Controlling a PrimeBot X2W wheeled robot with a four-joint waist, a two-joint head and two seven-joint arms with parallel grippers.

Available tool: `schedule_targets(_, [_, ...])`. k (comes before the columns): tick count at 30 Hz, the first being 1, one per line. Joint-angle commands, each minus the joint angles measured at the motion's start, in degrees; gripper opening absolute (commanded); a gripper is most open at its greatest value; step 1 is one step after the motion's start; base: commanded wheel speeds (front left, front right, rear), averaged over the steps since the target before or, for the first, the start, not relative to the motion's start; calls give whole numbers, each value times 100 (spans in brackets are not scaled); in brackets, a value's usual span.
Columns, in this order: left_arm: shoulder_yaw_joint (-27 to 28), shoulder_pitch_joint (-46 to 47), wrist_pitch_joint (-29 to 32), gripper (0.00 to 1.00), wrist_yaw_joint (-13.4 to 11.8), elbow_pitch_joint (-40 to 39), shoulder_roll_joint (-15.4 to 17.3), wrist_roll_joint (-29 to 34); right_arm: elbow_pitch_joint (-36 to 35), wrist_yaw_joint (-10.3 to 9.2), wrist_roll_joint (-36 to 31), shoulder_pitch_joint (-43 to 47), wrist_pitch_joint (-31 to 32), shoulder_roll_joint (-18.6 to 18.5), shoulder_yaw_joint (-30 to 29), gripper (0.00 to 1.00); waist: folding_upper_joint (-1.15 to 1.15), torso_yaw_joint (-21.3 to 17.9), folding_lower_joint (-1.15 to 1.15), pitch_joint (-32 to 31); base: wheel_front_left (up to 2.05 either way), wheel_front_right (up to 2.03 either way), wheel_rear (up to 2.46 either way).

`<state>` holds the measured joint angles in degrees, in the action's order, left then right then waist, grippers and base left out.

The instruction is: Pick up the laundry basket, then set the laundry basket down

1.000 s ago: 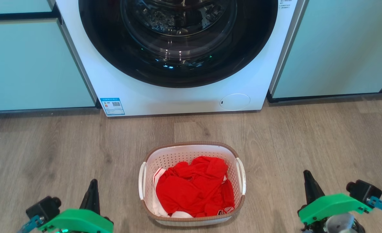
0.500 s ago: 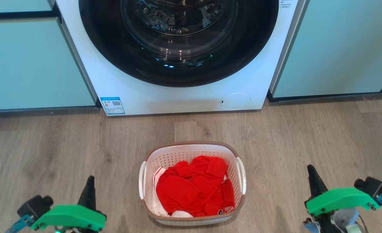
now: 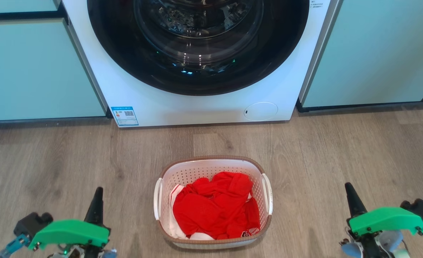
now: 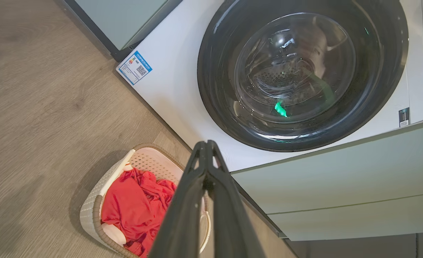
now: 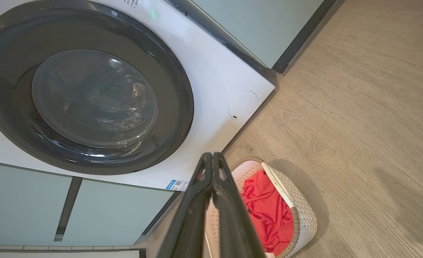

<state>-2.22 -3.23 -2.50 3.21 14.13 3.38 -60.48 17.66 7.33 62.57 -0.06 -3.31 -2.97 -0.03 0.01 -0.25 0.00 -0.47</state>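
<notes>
The laundry basket point(image 3: 213, 165) stands on the wooden floor in front of the washing machine, white and perforated with a brown rim band and a white handle on each side. Red clothes point(image 3: 215, 206) fill it. My left gripper point(image 3: 98, 191) is low at the left, well apart from the basket, fingers pressed together and holding nothing. My right gripper point(image 3: 348, 188) sits low at the right, also clear of the basket and shut. The left wrist view shows the basket point(image 4: 89, 215) beside my shut left gripper point(image 4: 207, 144). In the right wrist view the basket point(image 5: 301, 211) lies past my shut right gripper point(image 5: 211, 156).
A white front-loading washing machine point(image 3: 204, 104) with a dark round door point(image 3: 197, 43) stands straight ahead, its door closed. Pale green cabinets point(image 3: 35, 71) flank it on both sides. Wooden floor point(image 3: 340, 150) stretches to either side of the basket.
Both grippers have moved outward, away from the basket: the left further left, the right further right. The basket has stayed in place.
</notes>
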Motion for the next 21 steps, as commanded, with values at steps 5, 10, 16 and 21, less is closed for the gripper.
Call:
schedule_targets(5, [243,393,101,0,85,-131,38,-384,-230,10,383,-372,114,-106,-3,0,-1,2,0,6,0,0,0])
schedule_targets(10, [305,455,184,0,125,-117,36,-712,-247,11,695,-398,196,-108,-56,0,-1,5,0,13,0,0,0])
schedule_targets(16, [380,530,284,0,172,-101,33,-1105,-266,11,1069,-429,296,-109,-121,0,-1,8,0,21,0,0,0])
schedule_targets(21, [442,591,367,0,210,-87,30,-1429,-283,12,1379,-454,379,-110,-175,0,-1,11,0,28,0,0,0])
